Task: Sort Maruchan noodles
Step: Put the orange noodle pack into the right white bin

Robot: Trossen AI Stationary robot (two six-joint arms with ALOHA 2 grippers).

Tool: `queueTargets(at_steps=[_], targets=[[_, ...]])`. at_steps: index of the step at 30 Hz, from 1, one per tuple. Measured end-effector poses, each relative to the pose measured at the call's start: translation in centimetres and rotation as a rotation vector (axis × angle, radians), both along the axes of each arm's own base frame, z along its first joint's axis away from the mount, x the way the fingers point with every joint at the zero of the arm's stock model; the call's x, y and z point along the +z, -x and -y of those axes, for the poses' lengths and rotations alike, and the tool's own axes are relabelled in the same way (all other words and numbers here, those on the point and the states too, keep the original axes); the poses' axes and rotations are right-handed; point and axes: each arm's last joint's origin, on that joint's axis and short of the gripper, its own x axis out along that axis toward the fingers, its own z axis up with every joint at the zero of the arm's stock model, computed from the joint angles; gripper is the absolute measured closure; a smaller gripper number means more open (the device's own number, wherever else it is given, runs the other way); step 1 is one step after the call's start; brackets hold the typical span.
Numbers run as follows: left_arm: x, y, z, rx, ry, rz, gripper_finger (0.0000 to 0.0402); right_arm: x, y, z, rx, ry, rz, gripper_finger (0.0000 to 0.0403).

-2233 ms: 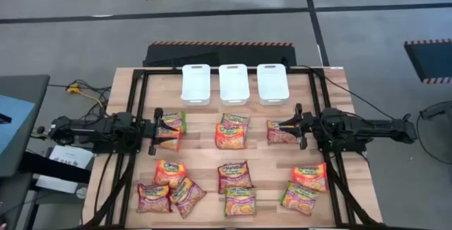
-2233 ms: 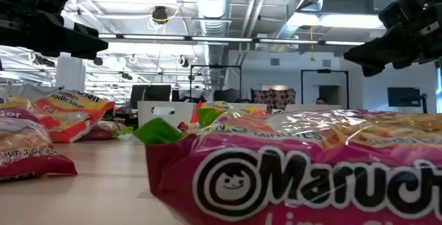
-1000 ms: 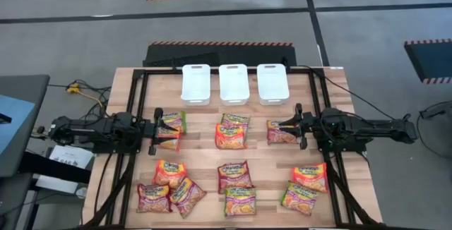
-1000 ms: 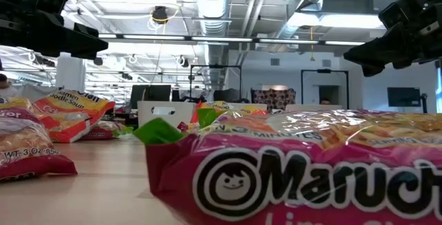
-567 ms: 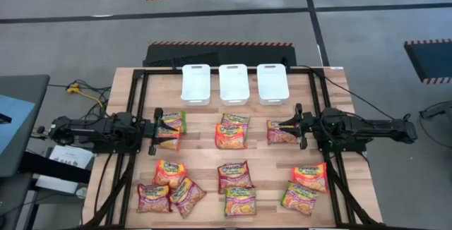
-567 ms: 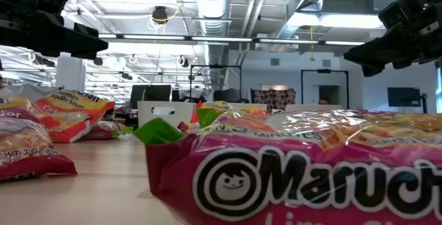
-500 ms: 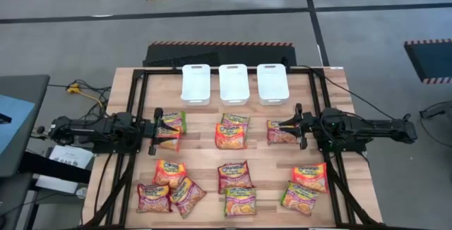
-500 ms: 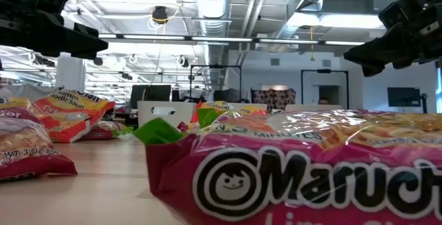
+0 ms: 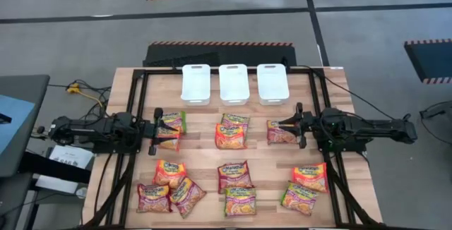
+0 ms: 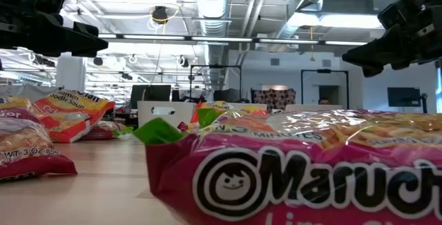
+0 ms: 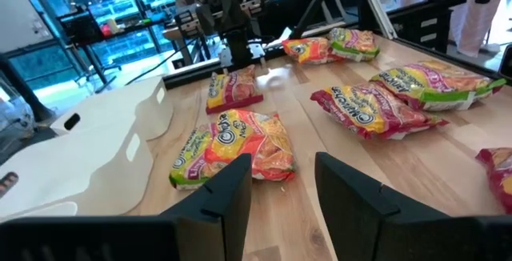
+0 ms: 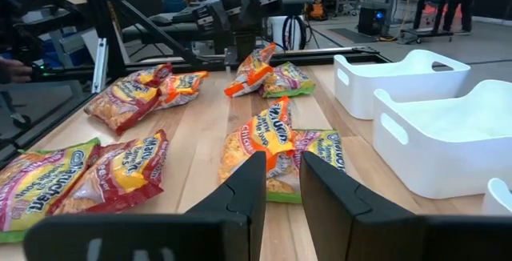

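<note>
Several Maruchan packets lie flat on the wooden table (image 9: 268, 163). Two overlap at the left (image 9: 170, 130), two in the middle (image 9: 231, 135), and one lies at the right (image 9: 281, 132). Others are spread along the near edge, where a pink-trimmed one (image 10: 297, 177) fills the low view. My left gripper (image 9: 159, 131) hovers open over the left pair, pointing right. In its wrist view the left gripper (image 11: 280, 182) faces the middle pair (image 11: 240, 145). My right gripper (image 9: 288, 127) hovers open over the right packet. In its wrist view the right gripper (image 12: 282, 182) faces the middle pair (image 12: 272, 137).
Three white bins (image 9: 196, 83), (image 9: 234, 82), (image 9: 273, 82) stand in a row at the far edge. A black metal frame (image 9: 141, 75) borders the table. Both arms stay raised in the low view, the left arm (image 10: 48, 32) and the right arm (image 10: 394, 42). Bare wood lies between the packet rows.
</note>
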Motion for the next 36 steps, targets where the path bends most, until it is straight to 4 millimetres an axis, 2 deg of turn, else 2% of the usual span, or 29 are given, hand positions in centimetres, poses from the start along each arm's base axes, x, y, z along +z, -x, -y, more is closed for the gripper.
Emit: queueTargets(at_steps=[16, 22, 31, 36], targets=[[0.1, 0.0, -0.1, 0.024, 0.053, 0.007, 0.0271, 0.1, 0.0, 0.0, -0.006, 0.001, 0.008, 0.03], [0.1, 0.0, -0.2, 0.072, 0.154, 0.013, 0.0271, 0.2, 0.0, 0.0, -0.009, 0.003, 0.018, 0.03], [0.1, 0.0, -0.1, 0.035, 0.306, 0.007, 0.0271, 2.2, 0.0, 0.2, -0.07, 0.023, 0.223, 0.03], [0.1, 0.0, -0.2, 0.072, 0.354, 0.005, 0.0271, 3.6, 0.2, 0.2, -0.075, 0.058, 0.259, 0.0296]])
